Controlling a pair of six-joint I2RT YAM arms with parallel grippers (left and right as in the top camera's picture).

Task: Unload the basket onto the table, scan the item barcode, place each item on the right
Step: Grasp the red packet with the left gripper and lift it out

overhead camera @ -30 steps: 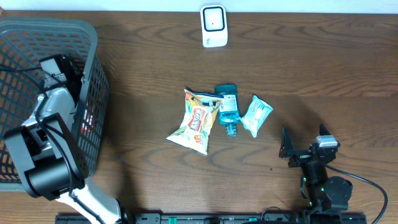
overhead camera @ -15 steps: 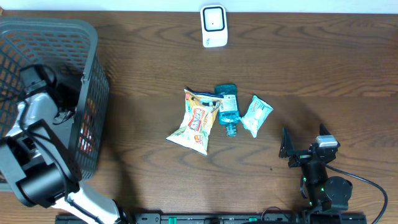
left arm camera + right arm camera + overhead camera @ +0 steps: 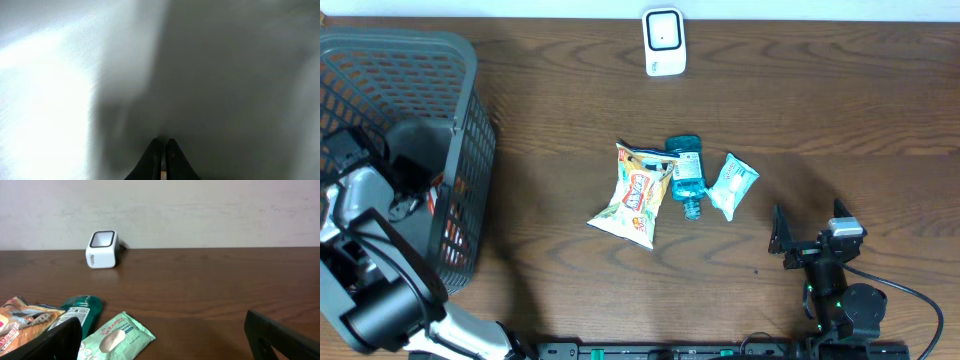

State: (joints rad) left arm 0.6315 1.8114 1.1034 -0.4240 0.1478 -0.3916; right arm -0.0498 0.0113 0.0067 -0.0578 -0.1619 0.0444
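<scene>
Overhead: snack bag (image 3: 632, 196), teal bottle (image 3: 686, 175) and wipes pack (image 3: 731, 185) lie side by side mid-way across the surface (image 3: 840, 110), well apart from the scanner (image 3: 663, 41). The right gripper (image 3: 807, 232) has its jaws spread wide and empty.
Left wrist: the left gripper (image 3: 162, 145) has its jaws pressed together on nothing.
Right wrist: the pack's lettering is too small to read.
</scene>
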